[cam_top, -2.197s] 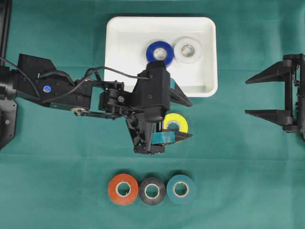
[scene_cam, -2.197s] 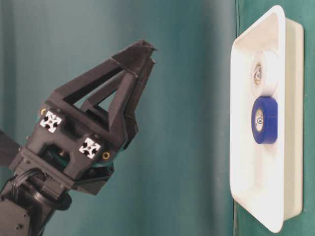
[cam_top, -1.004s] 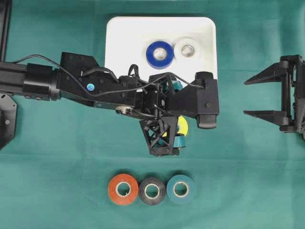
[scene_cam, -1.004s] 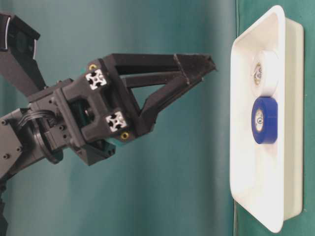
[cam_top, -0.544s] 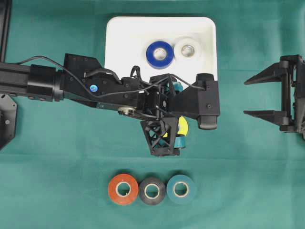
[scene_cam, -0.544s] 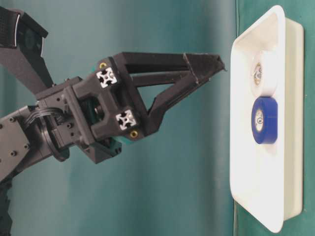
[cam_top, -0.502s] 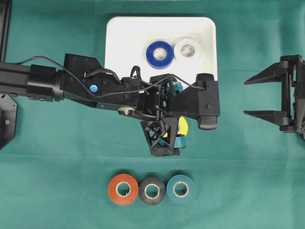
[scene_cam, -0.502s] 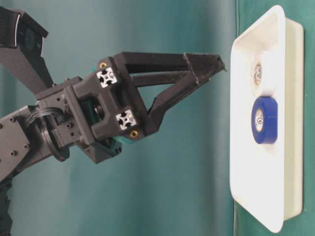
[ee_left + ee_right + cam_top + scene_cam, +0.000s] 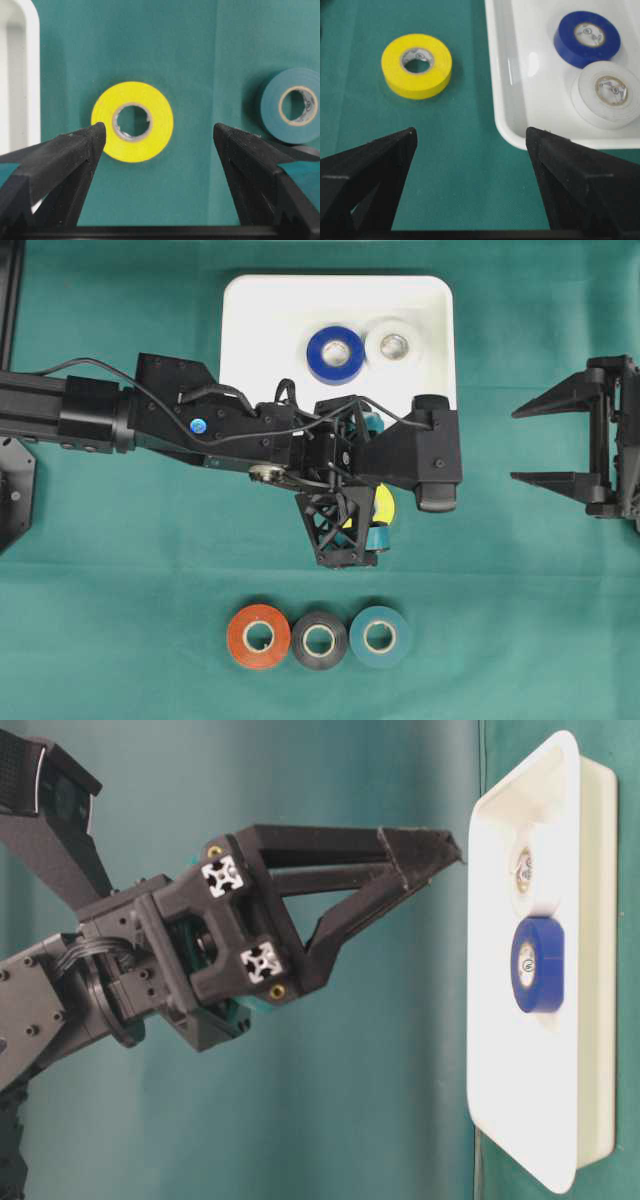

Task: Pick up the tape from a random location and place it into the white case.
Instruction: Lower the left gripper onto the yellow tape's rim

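Note:
The yellow tape [image 9: 132,121] lies flat on the green cloth just beside the white case [image 9: 260,330]. My left gripper [image 9: 159,129] points down over it, open. The roll shows between the fingertips, nearer the left one, and nothing touches it. From overhead the left gripper [image 9: 355,480] hides most of the yellow tape [image 9: 383,505]. The case holds a blue roll [image 9: 335,352] and a white roll [image 9: 393,345]. My right gripper [image 9: 520,445] rests at the right edge, open and empty, facing the yellow tape [image 9: 416,65] and the case [image 9: 530,60].
An orange roll [image 9: 258,635], a black roll [image 9: 319,640] and a teal roll [image 9: 379,636] stand in a row near the front. The teal roll [image 9: 295,105] sits just beyond my left gripper's right finger. The left arm stretches across from the left.
The left gripper has swung from a tilt to point down over the yellow tape. In the last second it has held still. The right arm has not moved.

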